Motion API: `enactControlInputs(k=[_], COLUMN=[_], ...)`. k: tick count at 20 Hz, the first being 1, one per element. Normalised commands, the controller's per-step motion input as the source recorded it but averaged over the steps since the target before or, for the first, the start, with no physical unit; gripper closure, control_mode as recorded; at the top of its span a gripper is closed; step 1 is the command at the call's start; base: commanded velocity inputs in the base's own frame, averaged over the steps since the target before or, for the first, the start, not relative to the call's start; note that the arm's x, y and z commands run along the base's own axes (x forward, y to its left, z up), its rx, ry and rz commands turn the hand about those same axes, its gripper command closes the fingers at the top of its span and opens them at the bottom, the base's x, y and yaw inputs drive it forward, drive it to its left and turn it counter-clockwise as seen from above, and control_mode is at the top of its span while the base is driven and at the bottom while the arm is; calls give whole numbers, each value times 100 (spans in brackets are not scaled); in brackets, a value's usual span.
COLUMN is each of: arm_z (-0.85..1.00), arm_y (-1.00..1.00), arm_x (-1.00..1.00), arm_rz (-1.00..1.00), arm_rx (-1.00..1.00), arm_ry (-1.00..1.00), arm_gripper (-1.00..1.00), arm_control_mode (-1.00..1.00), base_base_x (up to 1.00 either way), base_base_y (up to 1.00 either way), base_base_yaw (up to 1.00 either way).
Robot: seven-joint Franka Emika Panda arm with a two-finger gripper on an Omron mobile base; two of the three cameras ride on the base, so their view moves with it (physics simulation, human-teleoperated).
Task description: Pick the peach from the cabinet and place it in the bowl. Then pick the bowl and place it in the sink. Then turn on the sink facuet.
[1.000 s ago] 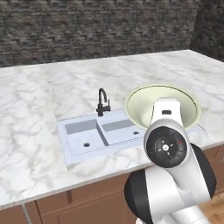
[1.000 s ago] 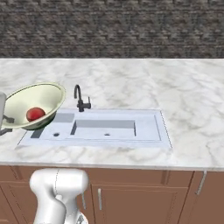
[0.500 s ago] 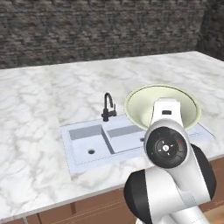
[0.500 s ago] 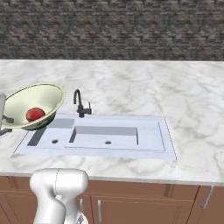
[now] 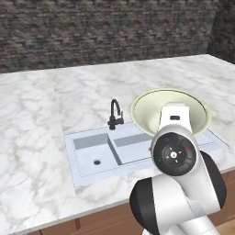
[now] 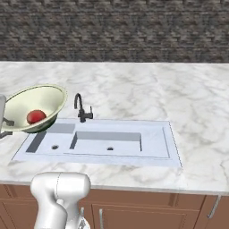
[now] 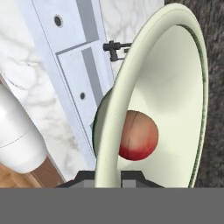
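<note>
The peach point(image 7: 138, 135) lies inside the bowl point(image 7: 175, 87), low against its inner wall; in the right base view it shows as a small red ball point(image 6: 36, 116) in the bowl's point(image 6: 33, 107) hollow at the left of the frame. The bowl is off the worktop point(image 5: 36, 119), held up in the air and tilted. In the left base view it point(image 5: 151, 110) sits right of centre, partly behind the white arm, above the right end of the sink point(image 5: 92, 151). In the right base view it hangs over the sink's point(image 6: 125, 143) left end, its rim overlapping the left basin.

The jaws are closed tight on the bowl's near rim: in the hand view the rim rises straight from between the two dark tips at the bottom edge, so the gripper point(image 7: 108, 177) has hold of the bowl with the peach riding in it.

The sink is a pale double basin let into the marble worktop point(image 6: 179, 98), with a small drain hole in each basin. The sink facuet point(image 5: 114, 114) stands at the sink's back edge, a thin black gooseneck; in the right base view it point(image 6: 81, 108) is just right of the bowl, apart from it. In the hand view the faucet point(image 7: 114, 49) shows near the top centre, beside the bowl's outer edge. A dark stone wall point(image 6: 114, 31) runs behind the worktop, and brown cupboard fronts point(image 6: 147, 210) lie below its front edge.
</note>
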Motion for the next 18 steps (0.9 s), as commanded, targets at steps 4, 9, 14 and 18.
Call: enactControlInputs(k=[4, 9, 14, 18], arm_z=[0, 0, -4, -36], arm_y=[0, 0, 16, 71], arm_x=[0, 0, 0, -11], arm_rz=[0, 0, -3, -6], arm_rx=[0, 0, 6, 19], arm_ry=[0, 0, 10, 27], arm_gripper=[100, 100, 100, 100], arm_control_mode=[100, 100, -100, -100], base_base_x=[15, 0, 0, 0], base_base_y=[5, 10, 18, 0], base_base_yaw=[-2, -1, -4, 0])
